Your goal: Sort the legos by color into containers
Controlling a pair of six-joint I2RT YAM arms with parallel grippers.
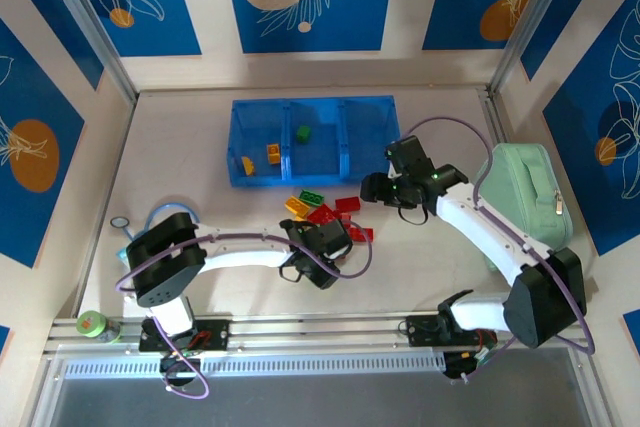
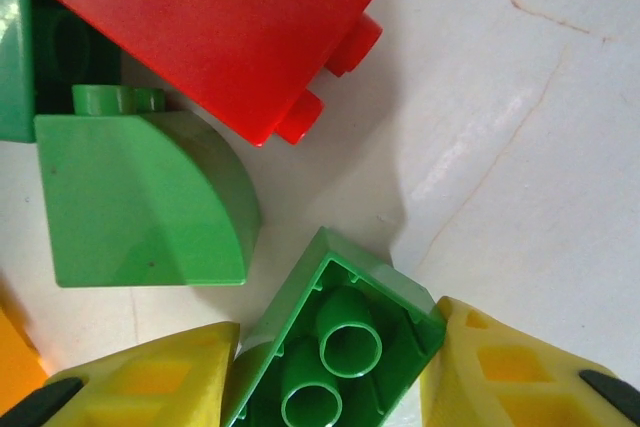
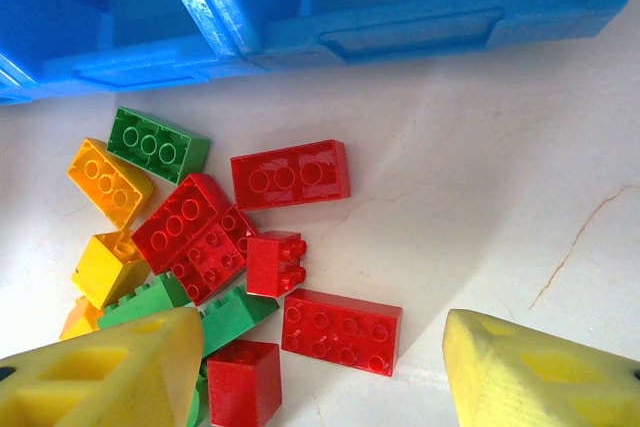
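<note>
In the left wrist view my left gripper (image 2: 335,377) has its yellow pads against both sides of an upside-down green lego (image 2: 340,347) that lies on the table. Beside it lie a curved green lego (image 2: 140,197) and a red lego (image 2: 215,27). In the top view that gripper (image 1: 325,237) sits at the near side of the lego pile (image 1: 325,209). My right gripper (image 3: 320,357) hangs open above a flat red lego (image 3: 340,332), with nothing between its fingers. The blue containers (image 1: 310,102) stand behind the pile. The left one holds two orange legos (image 1: 273,153), the middle one a green lego (image 1: 302,133).
A mint-green pouch (image 1: 525,197) lies at the right, close to the right arm. A small green-lidded jar (image 1: 92,324) and a ring (image 1: 120,223) sit at the near left. Walls close in the table on three sides.
</note>
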